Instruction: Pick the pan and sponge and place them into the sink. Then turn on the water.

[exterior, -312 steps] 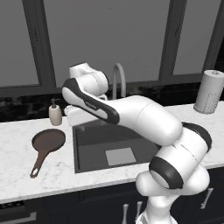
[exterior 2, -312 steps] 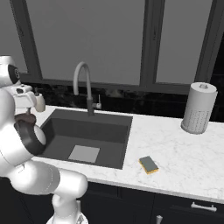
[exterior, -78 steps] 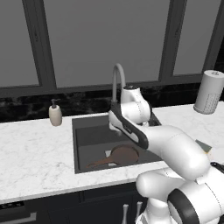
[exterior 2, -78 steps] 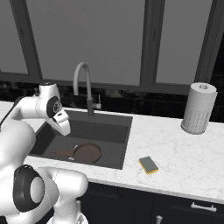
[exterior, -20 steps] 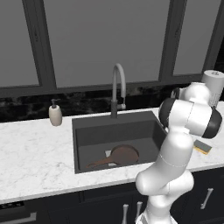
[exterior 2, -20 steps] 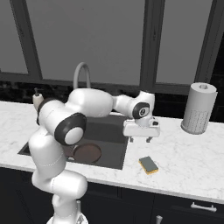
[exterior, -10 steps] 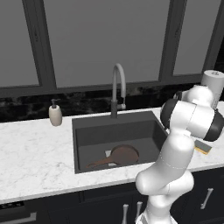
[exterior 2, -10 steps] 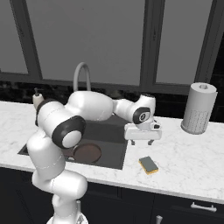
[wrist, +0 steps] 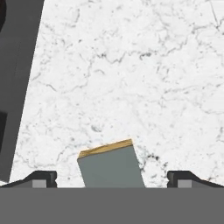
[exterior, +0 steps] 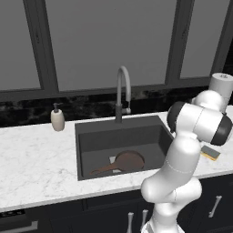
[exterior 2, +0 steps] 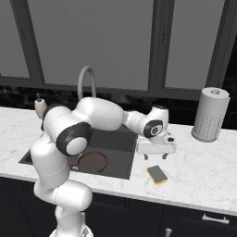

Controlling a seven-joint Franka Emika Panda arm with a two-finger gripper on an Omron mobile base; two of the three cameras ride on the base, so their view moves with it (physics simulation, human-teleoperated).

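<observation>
The reddish-brown pan (exterior: 128,161) lies on the floor of the dark sink (exterior: 91,143), handle pointing left; it also shows past my arm as the pan (exterior 2: 92,161) in the sink (exterior 2: 125,152). The yellow and grey-green sponge (exterior 2: 157,174) rests on the marble counter right of the basin, near the front edge, and as the sponge (exterior: 210,153) behind my arm. My gripper (exterior 2: 156,156) hovers open just above and behind it, pointing down. In the hand view the sponge (wrist: 111,166) sits between the wide-apart fingertips (wrist: 43,178). No water runs from the faucet (exterior: 123,93).
A soap dispenser (exterior: 57,119) stands on the counter left of the sink. A paper towel roll (exterior 2: 210,114) stands at the back right. The counter's front edge runs close to the sponge, and the sink rim (wrist: 17,83) lies to its left.
My gripper has shifted a little to the right and lower, closer over the sponge. Its jaws have stayed open. Pan and sponge have not moved.
</observation>
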